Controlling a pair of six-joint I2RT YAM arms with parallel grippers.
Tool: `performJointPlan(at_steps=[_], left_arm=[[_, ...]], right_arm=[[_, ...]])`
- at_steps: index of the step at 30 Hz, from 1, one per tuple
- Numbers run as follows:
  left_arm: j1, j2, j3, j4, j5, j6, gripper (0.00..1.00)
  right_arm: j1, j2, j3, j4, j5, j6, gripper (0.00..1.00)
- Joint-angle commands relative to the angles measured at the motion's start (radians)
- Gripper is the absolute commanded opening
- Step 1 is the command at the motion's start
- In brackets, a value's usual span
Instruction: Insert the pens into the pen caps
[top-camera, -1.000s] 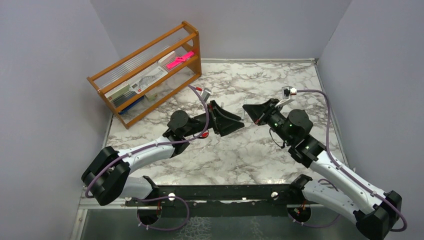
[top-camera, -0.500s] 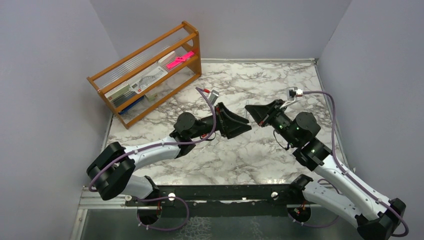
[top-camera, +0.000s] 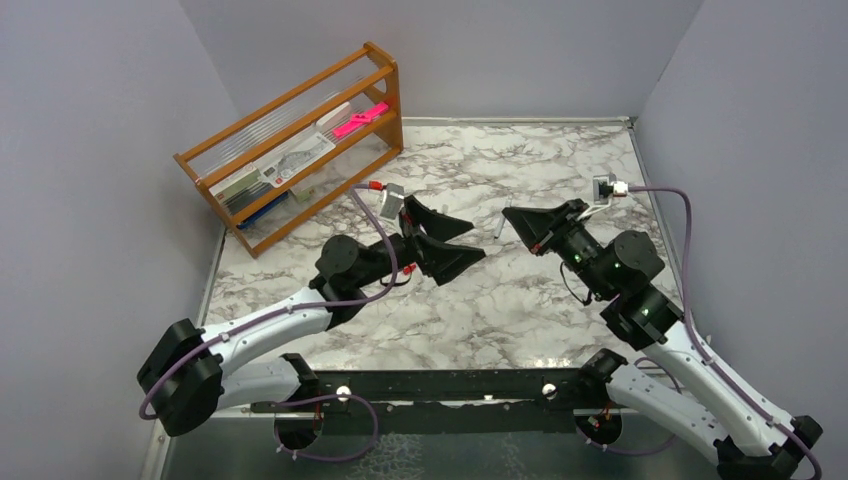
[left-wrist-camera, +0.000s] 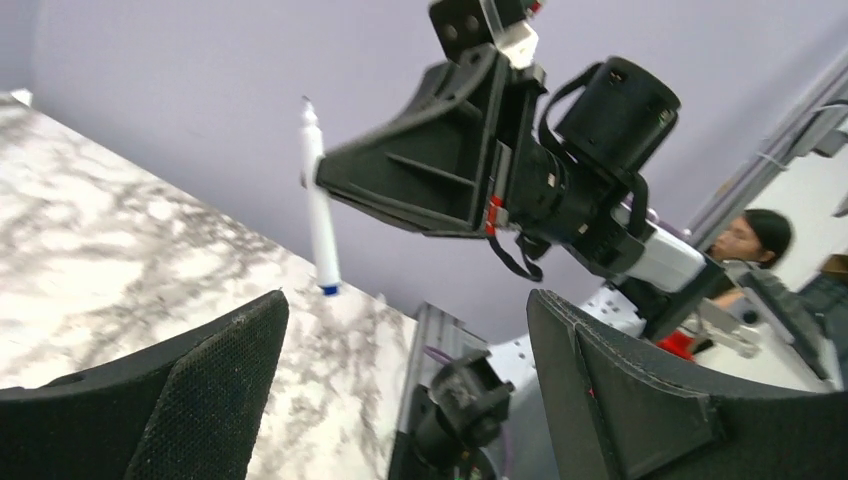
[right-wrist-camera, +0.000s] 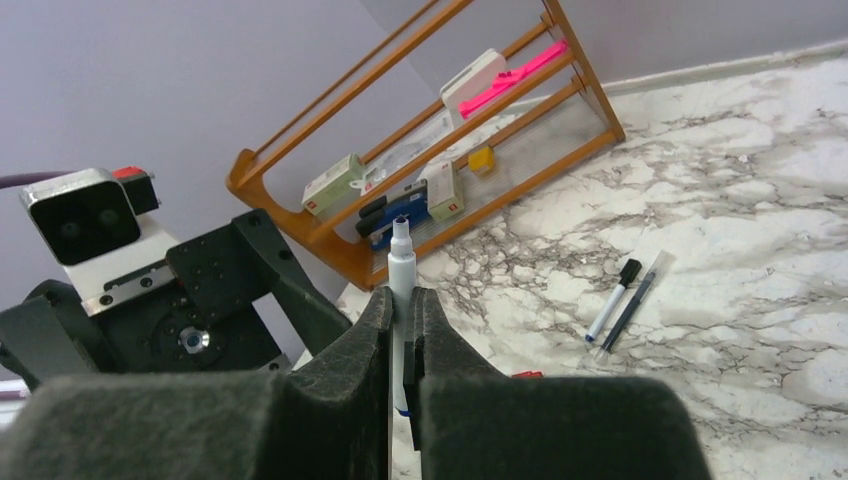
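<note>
My right gripper is shut on a white pen and holds it upright above the table's middle. In the right wrist view the pen stands between the closed fingers, bare tip up. My left gripper faces it from the left, open wide and empty. From the left wrist, the pen shows a blue bottom end, and the right gripper clamps it beyond my spread fingers. Two more pens lie on the marble, one with a black cap. A small red cap lies nearby.
A wooden rack with a bright-pink flat object and small boxes stands at the back left. The marble table is walled by grey panels. A black rail runs along the near edge between the arm bases.
My left gripper has opened wide and drawn back to the left, away from the pen. The right gripper has shifted slightly right, still holding the pen.
</note>
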Motion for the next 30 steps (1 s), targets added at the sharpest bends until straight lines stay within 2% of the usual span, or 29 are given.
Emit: performJointPlan(at_steps=[1,9,14,20,21,25,27,30], left_arm=[[0.001,0.004,0.077,-0.163,-0.077,0.143,0.91],[-0.021,0.128,0.128,-0.073,-0.035,0.084,0.91],[-0.034,0.139,0.145,-0.066,-0.033,0.089,0.91],[-0.042,0.132,0.143,-0.045,-0.061,0.072,0.86],[-0.043,0.133,0.147,-0.043,-0.059,0.072,0.81],[-0.047,0.154,0.166,-0.041,-0.049,0.066,0.50],[-0.050,0.164,0.170,-0.036,-0.045,0.057,0.45],[-0.053,0.167,0.170,-0.024,-0.052,0.046,0.31]], right_arm=[[0.001,-0.048,-0.013,0.025,-0.028,-0.035,0.01],[0.001,-0.051,0.014,0.042,-0.094,-0.031,0.01],[0.001,-0.038,0.014,0.066,-0.121,-0.020,0.01],[0.001,-0.028,-0.005,0.073,-0.135,-0.011,0.01],[0.000,-0.027,-0.011,0.080,-0.137,-0.010,0.01],[0.001,-0.019,-0.029,0.103,-0.146,-0.002,0.01],[0.001,-0.014,-0.030,0.109,-0.159,0.000,0.01],[0.001,-0.009,-0.032,0.109,-0.167,-0.004,0.01]])
